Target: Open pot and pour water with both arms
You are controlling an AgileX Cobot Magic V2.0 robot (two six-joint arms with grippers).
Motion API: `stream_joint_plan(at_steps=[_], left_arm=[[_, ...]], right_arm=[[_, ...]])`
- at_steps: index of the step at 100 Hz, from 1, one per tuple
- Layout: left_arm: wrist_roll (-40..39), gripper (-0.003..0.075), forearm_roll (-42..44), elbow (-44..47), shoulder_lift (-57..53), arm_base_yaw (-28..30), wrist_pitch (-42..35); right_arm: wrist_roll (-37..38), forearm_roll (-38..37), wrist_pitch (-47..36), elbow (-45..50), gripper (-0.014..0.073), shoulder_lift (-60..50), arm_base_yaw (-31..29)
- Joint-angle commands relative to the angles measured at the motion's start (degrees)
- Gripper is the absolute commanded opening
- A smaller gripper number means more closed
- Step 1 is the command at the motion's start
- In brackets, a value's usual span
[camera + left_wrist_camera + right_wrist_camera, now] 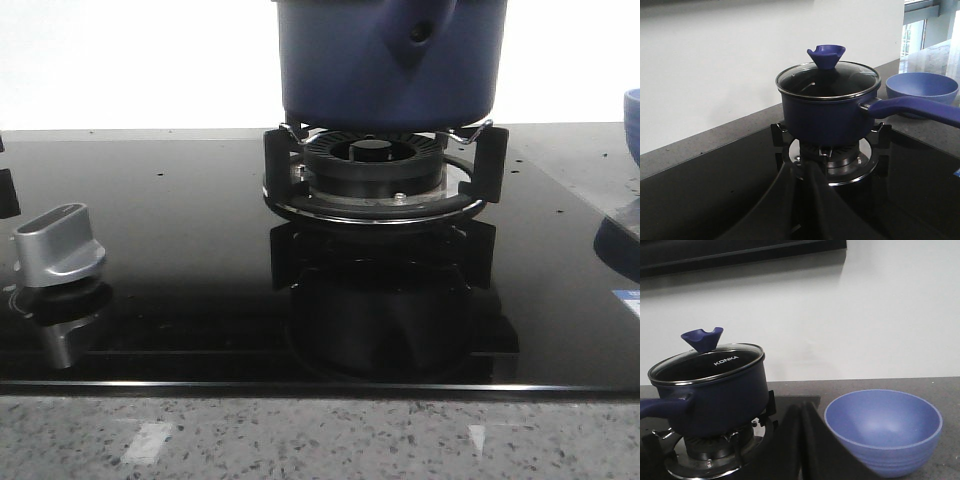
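Observation:
The dark navy-blue pot (pixel 390 60) stands on the gas burner (pixel 375 175) at the back centre, its holed handle lug pointing toward me. In the left wrist view the pot (pixel 822 115) carries a glass lid (pixel 827 82) with a blue knob (pixel 826 54), and its long handle (pixel 915 107) sticks out sideways. It also shows in the right wrist view (pixel 720 390) with the lid on. My left gripper (pixel 801 165) is shut and empty, low in front of the burner. My right gripper (pixel 801 409) is shut and empty between pot and bowl. Neither gripper shows in the front view.
A lighter blue bowl (pixel 883 432) sits on the grey counter beside the stove, seen also in the left wrist view (pixel 922 90) and at the front view's right edge (pixel 632 120). A silver stove knob (pixel 58 245) stands on the black glass hob (pixel 200 250) at left.

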Motion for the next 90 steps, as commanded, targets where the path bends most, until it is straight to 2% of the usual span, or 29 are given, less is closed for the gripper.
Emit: stream_joint_plan(at_steps=[1,33,41,58,67,74,83,90], left_arm=[[-0.3,-0.002,0.2,-1.5,0.4,0.2,-4.8],[-0.3,-0.002,0.6,-1.5,0.4,0.2,-4.8],[-0.1,-0.002,7.7,-1.4,0.4,0.2,-4.6],[-0.1,-0.002,11.4,0.4,0.4,0.2,-5.0],[-0.6,-0.002,16.6,2.1,-0.1,0.9,-5.3],[-2.3,-0.002,21.4,4.8,-1.7,2.7,-8.9],[-9.0,-0.002,30.9,10.0,-4.2,6.7,-19.2],[-14.3,-0.002,32.2,13.8,-6.4,10.9,-24.6]], right_arm=[[-0.7,0.3,-4.8,-1.3,-0.007,0.4,0.3],[-0.7,0.3,-4.8,-1.3,-0.007,0.4,0.3],[-0.7,0.3,-4.8,-1.3,-0.007,0.4,0.3],[-0.7,0.3,-4.8,-1.3,-0.007,0.4,0.3],[-0.7,0.3,-4.8,-1.3,-0.007,0.4,0.3],[-0.7,0.3,-4.8,-1.3,-0.007,0.4,0.3],[-0.7,0.3,-4.8,-1.3,-0.007,0.4,0.3],[-0.7,0.3,-4.8,-1.3,-0.007,0.4,0.3]])
